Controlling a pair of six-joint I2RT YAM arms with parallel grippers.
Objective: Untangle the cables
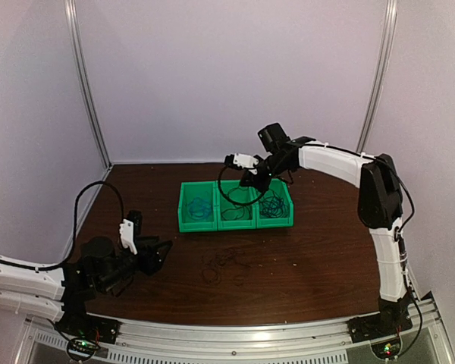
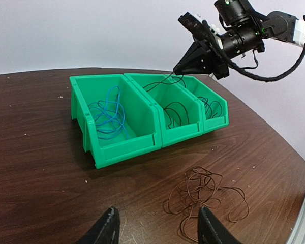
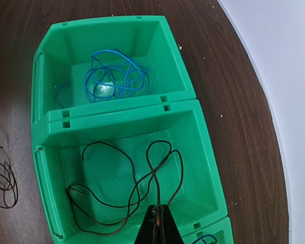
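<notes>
My left gripper [image 2: 160, 231] sits spread, near left. Blue cable [image 2: 108, 114] lies in the left bin [image 2: 124, 152], a loose tangle [image 2: 203, 193] on the table [image 2: 40, 178]. My right gripper [image 3: 156, 214] pinches a black cable [image 3: 153, 183] over the middle bin [image 3: 46, 193]; on lifting, its loops could hook that bin and drag it.

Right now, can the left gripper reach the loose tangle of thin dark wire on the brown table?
Probably yes: the tangle lies just ahead of the open left gripper, with nothing between them.
</notes>
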